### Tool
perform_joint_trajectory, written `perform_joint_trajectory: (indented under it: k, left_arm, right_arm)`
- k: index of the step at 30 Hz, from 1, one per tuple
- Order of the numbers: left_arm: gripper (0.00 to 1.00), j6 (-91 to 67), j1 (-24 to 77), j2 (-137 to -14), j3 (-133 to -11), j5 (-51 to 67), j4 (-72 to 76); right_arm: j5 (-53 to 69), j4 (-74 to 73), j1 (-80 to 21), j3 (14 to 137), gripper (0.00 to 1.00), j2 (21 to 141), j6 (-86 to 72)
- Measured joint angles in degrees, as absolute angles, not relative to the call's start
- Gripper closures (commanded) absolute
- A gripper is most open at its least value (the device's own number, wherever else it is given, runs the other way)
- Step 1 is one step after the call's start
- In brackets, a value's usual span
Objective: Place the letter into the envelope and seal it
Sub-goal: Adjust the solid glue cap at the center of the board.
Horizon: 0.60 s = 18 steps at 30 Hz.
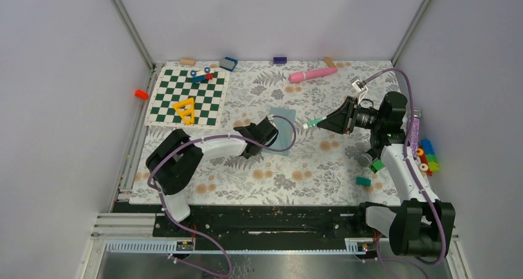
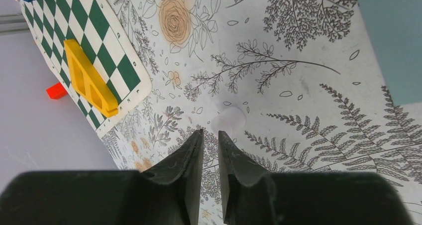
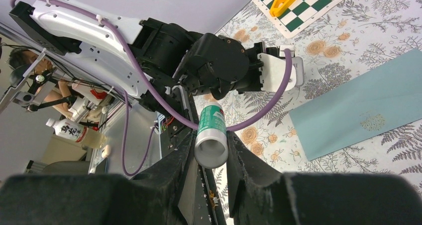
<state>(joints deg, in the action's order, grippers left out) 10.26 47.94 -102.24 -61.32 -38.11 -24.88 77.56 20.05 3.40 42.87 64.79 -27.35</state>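
Note:
The grey-teal envelope (image 1: pixel 285 128) lies flat on the flowered cloth at mid-table; it also shows as a corner in the left wrist view (image 2: pixel 393 36) and as a long strip in the right wrist view (image 3: pixel 358 110). The letter is out of view. My left gripper (image 1: pixel 264 129) (image 2: pixel 210 133) hangs just left of the envelope, jaws a narrow slit apart with nothing between them. A pale translucent round spot (image 2: pixel 229 119) sits on the cloth just past its tips. My right gripper (image 1: pixel 324 121) (image 3: pixel 211 153) is shut on a green-and-white glue stick (image 1: pixel 312 124) (image 3: pixel 211 135), pointing at the envelope's right edge.
A green-and-white chequered board (image 1: pixel 185 97) (image 2: pixel 99 36) with a yellow triangular piece (image 1: pixel 185 110) (image 2: pixel 89 78) lies back left. A pink cylinder (image 1: pixel 313 74) lies at the back. Coloured blocks (image 1: pixel 425 157) and green blocks (image 1: pixel 376 165) sit near the right arm. A red block (image 1: pixel 141 94) sits left.

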Motion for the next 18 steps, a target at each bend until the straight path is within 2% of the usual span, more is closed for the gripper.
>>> perform_joint_trajectory:
  k: [18]
  left_arm:
    - [0.77,10.0,47.9,-103.6,-61.2,-35.6,-26.1]
  right_arm:
    - [77.6,21.7,3.4,42.5,0.83,64.9,-28.7]
